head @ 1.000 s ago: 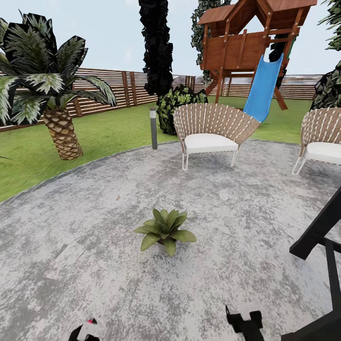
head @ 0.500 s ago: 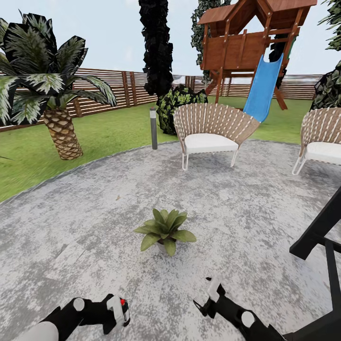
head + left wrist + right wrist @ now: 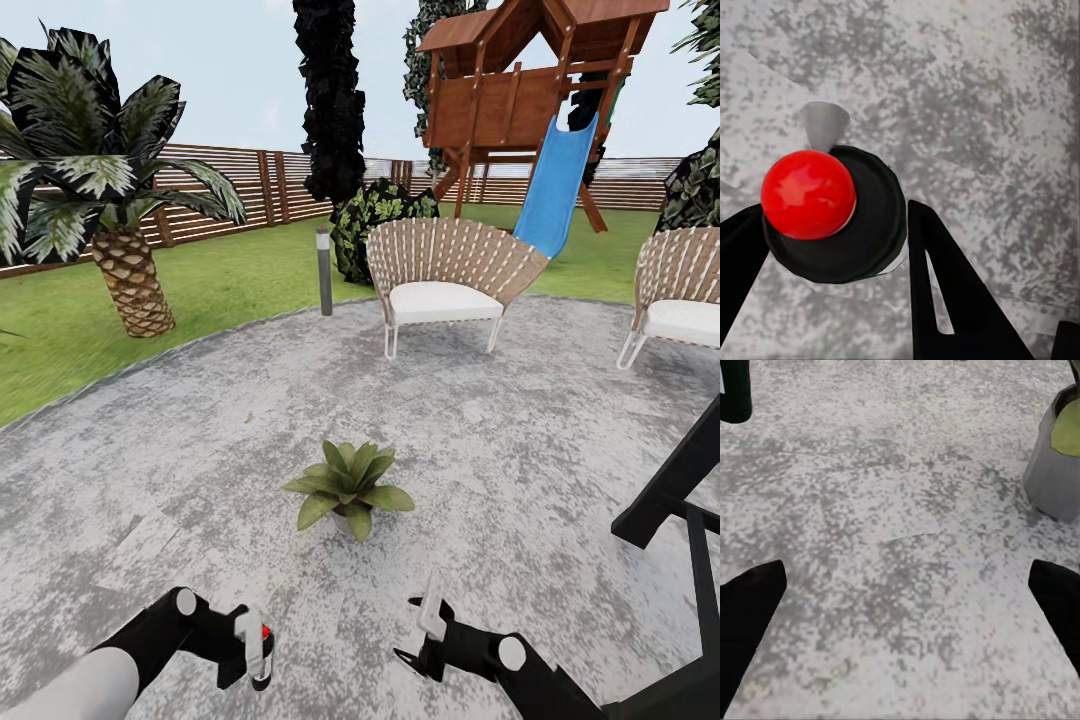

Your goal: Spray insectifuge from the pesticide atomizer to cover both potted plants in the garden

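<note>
One potted plant (image 3: 348, 487), a low green rosette in a pale pot, stands mid-patio in the garden. Its grey pot (image 3: 1056, 465) also appears in the right wrist view. The pesticide atomizer (image 3: 257, 640), whitish with a red knob, sits in my left gripper (image 3: 245, 655), low and left of the plant. The left wrist view looks down on the atomizer (image 3: 808, 193): red ball, black round cap, grey nozzle, with my left gripper (image 3: 832, 247) shut on it. My right gripper (image 3: 425, 635) is open just right of the plant's near side, and its fingers (image 3: 750, 607) spread wide over bare paving.
Two woven chairs (image 3: 445, 280) (image 3: 680, 290) stand at the patio's far edge. A bollard light (image 3: 324, 270), a dark bush (image 3: 375, 220) and a palm (image 3: 130, 270) are on the lawn. Behind them are a playhouse with a blue slide (image 3: 555, 185) and the fence (image 3: 240, 190). A black frame (image 3: 680, 500) is at right.
Both arms have risen into view and reached forward toward the plant, the left one carrying the atomizer. The plant and the view have not shifted.
</note>
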Tool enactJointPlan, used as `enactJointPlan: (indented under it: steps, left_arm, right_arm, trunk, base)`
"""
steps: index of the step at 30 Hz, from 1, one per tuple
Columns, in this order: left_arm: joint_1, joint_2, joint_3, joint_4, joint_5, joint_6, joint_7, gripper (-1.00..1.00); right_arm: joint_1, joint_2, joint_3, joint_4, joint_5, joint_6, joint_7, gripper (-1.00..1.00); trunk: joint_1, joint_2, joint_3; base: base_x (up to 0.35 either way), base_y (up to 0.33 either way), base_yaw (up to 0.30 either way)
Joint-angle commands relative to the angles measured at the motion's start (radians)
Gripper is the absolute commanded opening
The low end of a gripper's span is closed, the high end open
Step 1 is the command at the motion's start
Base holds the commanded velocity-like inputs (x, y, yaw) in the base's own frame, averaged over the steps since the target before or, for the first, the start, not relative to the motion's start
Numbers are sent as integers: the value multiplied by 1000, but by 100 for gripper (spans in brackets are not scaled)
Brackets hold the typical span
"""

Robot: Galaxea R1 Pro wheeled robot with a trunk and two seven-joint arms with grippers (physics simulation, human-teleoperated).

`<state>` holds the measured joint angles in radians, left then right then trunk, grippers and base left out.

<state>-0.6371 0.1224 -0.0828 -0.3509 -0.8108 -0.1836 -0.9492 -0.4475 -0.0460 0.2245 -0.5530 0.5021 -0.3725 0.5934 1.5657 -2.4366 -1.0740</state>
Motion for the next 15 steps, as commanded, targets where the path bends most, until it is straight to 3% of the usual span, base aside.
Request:
enactJointPlan:
  steps: [1,4,6,9,15]
  left_arm:
    - [0,-3,-4,-2,-14,-9,1,-100]
    - [0,-35,-6,-2,-42,-10,2,-100]
    - [-1,-64,-8,-2,-72,-9,3,-100]
    - [-1,-101,-13,-3,-110,-8,5,-100]
    - [-2,-138,-17,-6,-123,-12,5,-100]
  right_arm:
    - [0,0,2,-3,10,-6,-3,-100]
    - [0,5,2,-9,10,-6,9,-100]
    - [0,30,3,-18,13,-6,57,-100]
    - [-2,44,3,-34,13,-5,87,-100]
    - [-3,55,3,-42,13,-5,95,-100]
  trunk:
    - [0,0,-1]
    - [0,0,-1]
    - [0,0,-1]
    - [0,0,-1]
    - [0,0,-1]
  base:
    - [0,0,0]
    - [0,0,0]
    - [0,0,0]
    - [0,0,0]
    - [0,0,0]
